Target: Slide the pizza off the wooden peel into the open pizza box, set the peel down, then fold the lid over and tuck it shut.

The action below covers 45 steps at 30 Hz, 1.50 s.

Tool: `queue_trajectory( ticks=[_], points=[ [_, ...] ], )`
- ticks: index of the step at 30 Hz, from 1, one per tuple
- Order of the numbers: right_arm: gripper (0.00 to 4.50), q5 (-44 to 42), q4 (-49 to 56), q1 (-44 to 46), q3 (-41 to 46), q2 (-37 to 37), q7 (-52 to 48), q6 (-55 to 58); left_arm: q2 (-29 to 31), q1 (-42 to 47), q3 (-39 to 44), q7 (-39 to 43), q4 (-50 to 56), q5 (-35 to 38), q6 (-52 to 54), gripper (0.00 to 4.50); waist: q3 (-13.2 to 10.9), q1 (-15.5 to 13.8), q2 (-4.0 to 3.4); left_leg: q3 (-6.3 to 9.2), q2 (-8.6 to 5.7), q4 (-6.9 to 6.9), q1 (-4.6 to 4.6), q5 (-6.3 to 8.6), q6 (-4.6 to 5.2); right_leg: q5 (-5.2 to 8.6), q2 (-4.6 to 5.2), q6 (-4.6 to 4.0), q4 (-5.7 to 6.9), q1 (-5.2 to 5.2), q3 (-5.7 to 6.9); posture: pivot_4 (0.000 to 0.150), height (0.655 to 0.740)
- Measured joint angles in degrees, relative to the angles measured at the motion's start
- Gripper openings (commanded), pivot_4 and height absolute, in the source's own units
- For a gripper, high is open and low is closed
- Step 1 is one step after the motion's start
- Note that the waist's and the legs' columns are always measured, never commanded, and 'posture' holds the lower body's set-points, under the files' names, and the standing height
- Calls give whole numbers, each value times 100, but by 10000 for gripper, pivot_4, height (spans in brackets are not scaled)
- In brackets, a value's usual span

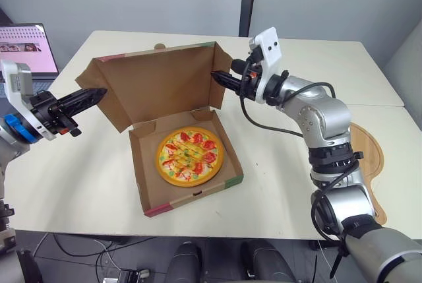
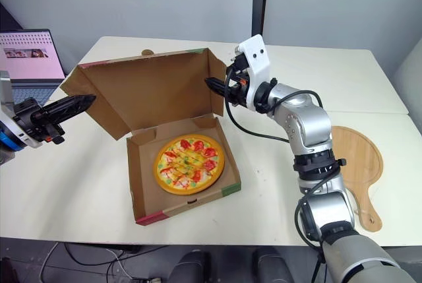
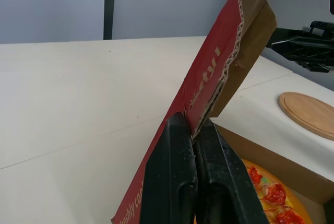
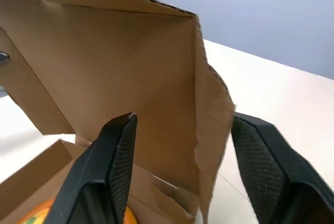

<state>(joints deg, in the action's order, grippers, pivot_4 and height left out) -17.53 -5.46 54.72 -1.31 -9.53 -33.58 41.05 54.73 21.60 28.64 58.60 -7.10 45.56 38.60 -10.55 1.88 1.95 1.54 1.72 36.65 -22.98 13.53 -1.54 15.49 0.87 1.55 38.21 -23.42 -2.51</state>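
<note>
**Pizza box lid half-raised: what could spoil the close**

Brown corrugated cardboard pizza box (image 1: pixel 191 197) sits open on white table (image 1: pixel 79 177). Round pizza w/ red and green toppings (image 1: pixel 190 156) lies inside, below and btwn the two claws. Hinged cardboard lid (image 1: pixel 158 85) stands tilted up. L claw (image 1: pixel 100 92) is pinched tight on lid's L side flap (image 3: pixel 209 78). R claw (image 1: pixel 215 76) gapes wide, straddling R side flap (image 4: pixel 211 130) w/o gripping. Round wooden peel (image 2: pixel 356 157) lies on table, well out beyond R claw.

Risks (est.):
- W/ one side only held, an uneven push could twist lid or drag box.
- Flaps may drop outside walls or onto pizza, so tuck fails.
- Pinched flap may crease or tear.
</note>
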Motion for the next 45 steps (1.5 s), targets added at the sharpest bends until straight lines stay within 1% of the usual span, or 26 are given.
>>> queue_trajectory(
  ticks=[1,3,6,10,15,19,22,26,29,37,41,45],
  points=[
    [18553,4,-25,23,0,15,20,-42,-2,0,0,-21,3,0,0,0,0,-1,0,0,0,0,0,0,0,0,0,0,0,0,0,1500,7325],
    [10819,11,-53,38,-4,48,67,-86,-7,0,1,-48,6,2,2,0,0,-1,0,0,0,0,0,0,0,0,1,0,0,0,0,1500,7325],
    [585,52,-88,38,-9,48,128,-106,-16,0,0,-61,27,7,5,0,0,-1,0,0,0,0,0,0,0,0,2,0,0,0,0,1500,7325],
    [188,72,-79,35,-38,-47,193,-107,-73,90,-49,-121,102,-9,4,0,0,-5,0,1,0,0,0,0,0,0,3,0,0,0,1,1500,7325],
    [188,87,263,-24,-38,-284,381,104,-260,495,-397,-348,232,-242,-83,0,0,-27,0,5,-3,1,-4,0,0,-1,9,2,1,1,2,1500,7325],
    [188,53,896,-242,94,-618,600,513,-711,1033,-818,-662,209,-538,-266,0,1,-36,1,5,-7,3,-9,0,0,-6,11,11,-2,1,1,1500,7325],
    [188,29,1404,-353,267,-805,778,920,-1062,1421,-1045,-795,162,-628,-320,0,1,-25,2,4,-10,4,-12,0,0,-8,11,13,-2,0,1,1500,7325],
    [188,-101,2184,-505,525,-1017,1053,1564,-1470,1895,-1294,-795,-94,-742,-404,0,1,-11,1,5,-15,4,-11,0,0,-8,7,13,0,-1,1,1500,7325],
    [188,-175,2710,-618,724,-1043,1312,2065,-1684,2118,-1422,-738,-340,-761,-399,0,1,8,1,4,-15,4,-10,0,0,-8,1,13,2,-1,0,1500,7325],
    [188,-202,3377,-748,873,-898,1813,2884,-1943,2353,-1570,-491,-919,-855,-404,0,1,2,1,5,-17,12,-9,0,0,-6,-4,13,33,-11,-5,1500,7325],
    [188,-197,3471,-913,895,-822,1957,3005,-2086,2289,-1593,-503,-874,-886,-383,0,1,4,1,2,-16,15,-9,0,0,-6,-4,13,36,-12,-9,1500,7325],
    [188,-197,3691,-919,935,-693,2120,3171,-2110,2022,-1597,-543,-461,-886,-289,0,1,8,1,6,-12,14,-9,0,0,-6,-5,13,40,-16,-7,1500,7325]
  ],
)
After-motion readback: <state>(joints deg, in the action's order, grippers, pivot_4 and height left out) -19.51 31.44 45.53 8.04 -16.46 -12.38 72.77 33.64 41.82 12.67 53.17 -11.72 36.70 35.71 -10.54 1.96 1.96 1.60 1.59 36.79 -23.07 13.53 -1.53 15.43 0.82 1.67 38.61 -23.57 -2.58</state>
